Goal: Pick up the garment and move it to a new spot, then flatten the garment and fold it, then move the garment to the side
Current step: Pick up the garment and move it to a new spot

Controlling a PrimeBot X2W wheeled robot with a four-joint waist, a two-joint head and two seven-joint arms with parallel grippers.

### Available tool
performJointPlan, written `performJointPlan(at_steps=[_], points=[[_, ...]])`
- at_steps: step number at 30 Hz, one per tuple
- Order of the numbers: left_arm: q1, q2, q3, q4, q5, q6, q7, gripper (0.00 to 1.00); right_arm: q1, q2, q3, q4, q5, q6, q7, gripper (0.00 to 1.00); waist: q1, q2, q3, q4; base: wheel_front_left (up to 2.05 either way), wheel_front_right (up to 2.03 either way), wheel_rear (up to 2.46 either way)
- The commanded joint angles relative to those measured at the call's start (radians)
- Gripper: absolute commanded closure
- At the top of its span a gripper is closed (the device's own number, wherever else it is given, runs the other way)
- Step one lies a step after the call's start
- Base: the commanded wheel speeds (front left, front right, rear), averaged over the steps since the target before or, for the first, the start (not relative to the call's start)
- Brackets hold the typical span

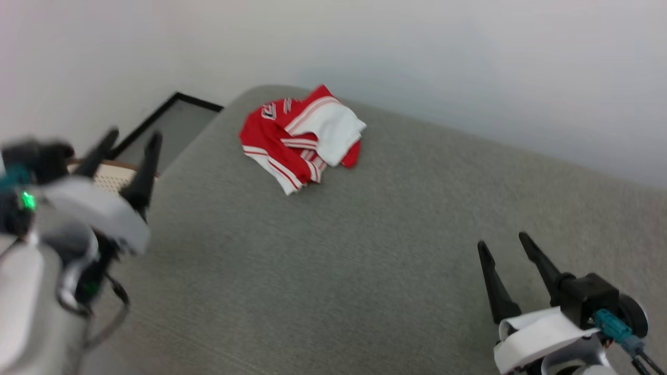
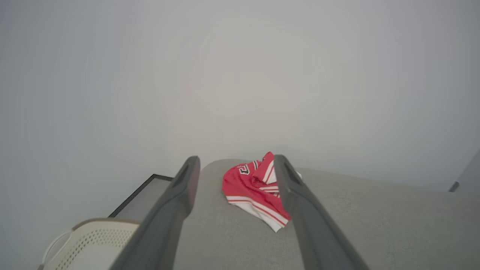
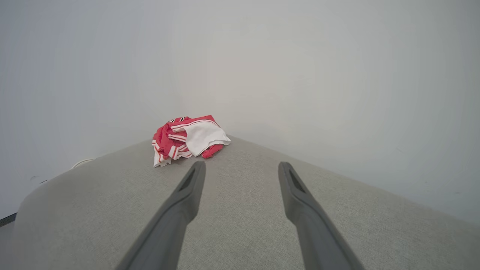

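Observation:
The garment [image 1: 299, 138] lies crumpled in a heap near the far left corner of the grey padded surface [image 1: 365, 250]; it is red with a white sleeve folded on top and striped trim. My left gripper [image 1: 133, 138] hangs open at the surface's left edge, well short of the garment, nothing between its fingers. In the left wrist view the garment [image 2: 255, 189] sits ahead between the open fingers [image 2: 176, 202]. My right gripper [image 1: 503, 242] stands open at the lower right, far from the cloth. From the right wrist the garment [image 3: 187, 138] lies ahead to the left.
A white perforated basket [image 2: 90, 243] stands below the surface's left edge, beside a dark-framed panel [image 1: 172, 125] on the floor. A pale wall [image 1: 417, 52] runs close behind the surface's far edge.

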Motion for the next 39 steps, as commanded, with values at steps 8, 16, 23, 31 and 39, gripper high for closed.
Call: performJointPlan(at_steps=[8,16,23,31,39], points=[[-0.346,0.169,-0.151,0.112,-0.231,-0.003,0.234,0.0,-0.062,-0.002,-0.011,-0.07,-0.023,0.0,0.014,0.0,0.0,0.0,0.325,-0.251,0.0,0.0,0.0],[-0.545,0.265,-0.265,0.245,-0.295,-0.002,0.372,0.0,-0.089,-0.001,-0.01,-0.123,-0.037,0.0,0.025,0.0,0.0,0.0,0.45,-0.326,0.0,0.0,0.0],[-0.683,0.322,-0.355,0.418,-0.338,-0.001,0.514,0.0,-0.095,0.0,-0.01,-0.169,-0.036,0.0,0.038,0.0,0.0,0.0,0.551,-0.386,0.0,0.0,0.0],[-0.786,0.356,-0.461,0.537,-0.38,-0.001,0.605,0.0,-0.083,0.0,0.004,-0.219,-0.013,0.0,0.048,0.0,0.0,0.0,0.627,-0.444,0.0,0.0,0.0],[-0.823,0.342,-0.536,0.739,-0.372,-0.001,0.679,0.0,-0.089,0.0,0.016,-0.259,0.024,0.0,0.051,0.0,0.0,0.0,0.692,-0.475,0.0,0.0,0.0]])
